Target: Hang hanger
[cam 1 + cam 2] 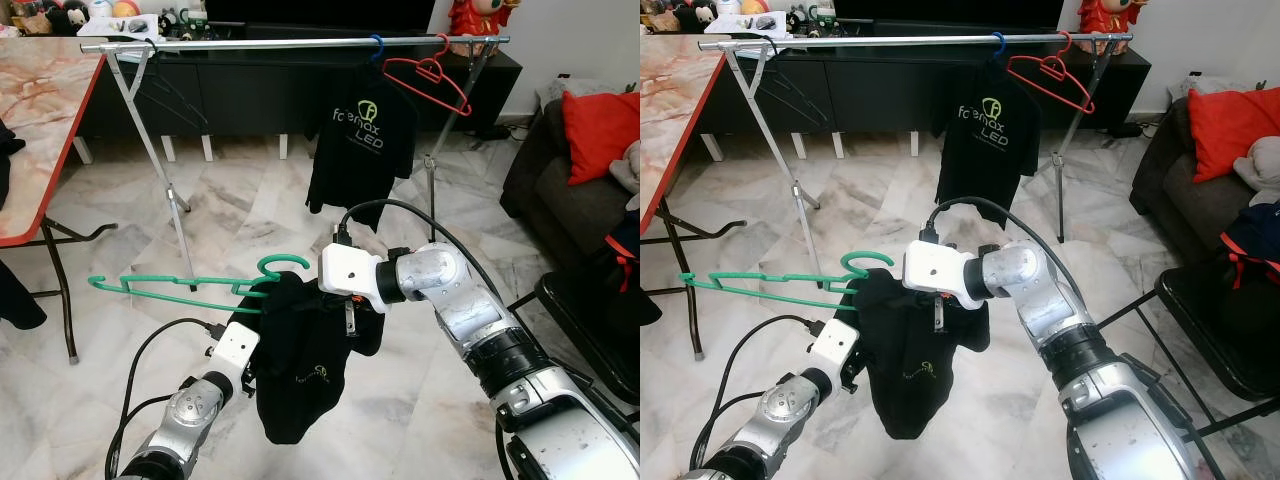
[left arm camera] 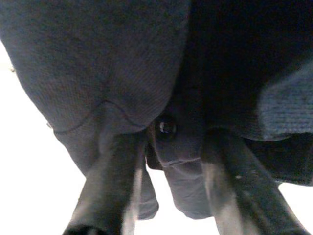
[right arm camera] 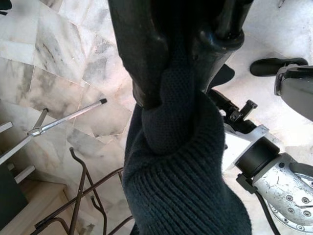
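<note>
At far left a marble-topped counter (image 1: 40, 110) with a red edge is standing beside the rail (image 1: 290, 43). One green hanger (image 1: 180, 285) is lying level in the air, its hook by a black shirt (image 1: 300, 360) that is drooping between the two arms. The left hand (image 1: 243, 372) is reaching up under the shirt; in its wrist view the fingers (image 2: 105, 181) are standing apart with cloth bunched between them. The right hand (image 1: 348, 310) is pinching a fold of the shirt, fingers (image 3: 146, 58) closed on the knit. Behind, three hangers are hanging on the rail: a black one at the left end, a blue-hooked one (image 1: 377, 47) carrying a second black shirt (image 1: 360, 150), and a red hanger (image 1: 430, 80). A dark sofa (image 1: 570, 190) with one red cushion (image 1: 598, 135) is sitting at right.
</note>
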Tool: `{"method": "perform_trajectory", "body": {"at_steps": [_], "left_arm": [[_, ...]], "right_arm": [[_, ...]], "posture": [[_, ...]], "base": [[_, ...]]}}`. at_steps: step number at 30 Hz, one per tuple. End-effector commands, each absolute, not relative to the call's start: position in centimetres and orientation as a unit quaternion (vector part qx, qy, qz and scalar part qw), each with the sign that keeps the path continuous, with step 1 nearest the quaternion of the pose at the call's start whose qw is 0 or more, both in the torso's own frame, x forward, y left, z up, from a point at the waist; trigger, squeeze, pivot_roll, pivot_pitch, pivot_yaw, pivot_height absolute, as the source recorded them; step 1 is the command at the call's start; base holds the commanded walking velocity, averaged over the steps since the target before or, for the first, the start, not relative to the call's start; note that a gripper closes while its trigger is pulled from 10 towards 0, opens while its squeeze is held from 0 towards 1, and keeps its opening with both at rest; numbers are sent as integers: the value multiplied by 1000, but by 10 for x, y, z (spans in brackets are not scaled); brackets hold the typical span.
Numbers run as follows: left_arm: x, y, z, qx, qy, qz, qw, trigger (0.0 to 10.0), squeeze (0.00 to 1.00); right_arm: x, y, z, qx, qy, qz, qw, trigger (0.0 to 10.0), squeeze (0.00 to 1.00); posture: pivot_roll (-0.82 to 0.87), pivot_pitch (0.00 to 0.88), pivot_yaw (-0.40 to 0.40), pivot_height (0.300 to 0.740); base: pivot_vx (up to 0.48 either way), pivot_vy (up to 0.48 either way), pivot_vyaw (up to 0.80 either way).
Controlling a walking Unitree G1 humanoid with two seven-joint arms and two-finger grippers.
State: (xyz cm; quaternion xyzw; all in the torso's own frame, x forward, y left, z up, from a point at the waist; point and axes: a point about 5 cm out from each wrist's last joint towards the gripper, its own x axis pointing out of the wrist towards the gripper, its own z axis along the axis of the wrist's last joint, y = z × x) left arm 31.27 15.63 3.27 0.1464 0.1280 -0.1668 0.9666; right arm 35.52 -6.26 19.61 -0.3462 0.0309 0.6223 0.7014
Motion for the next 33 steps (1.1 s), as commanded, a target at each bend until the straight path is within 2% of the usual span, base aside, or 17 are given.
{"method": "perform_trajectory", "body": {"at_steps": [1, 17, 25, 33], "left_arm": [[309, 154, 27, 144, 141, -172, 964, 0, 0], [309, 158, 25, 150, 153, -148, 966, 0, 0], [308, 161, 24, 149, 157, -141, 966, 0, 0], [304, 163, 20, 149, 169, -152, 962, 0, 0]], "right_arm": [[355, -62, 200, -347, 18, 622, 702, 0, 0], [354, -69, 195, -349, 29, 617, 704, 0, 0], [358, -86, 186, -358, 55, 597, 716, 0, 0], [362, -124, 167, -370, 111, 549, 741, 0, 0]], "posture": [[-29, 104, -101, 721], [-31, 107, -103, 721], [-30, 114, -102, 721], [-30, 118, -102, 721]], "base": [[0, 0, 0], [0, 0, 0], [0, 0, 0], [0, 0, 0]]}}
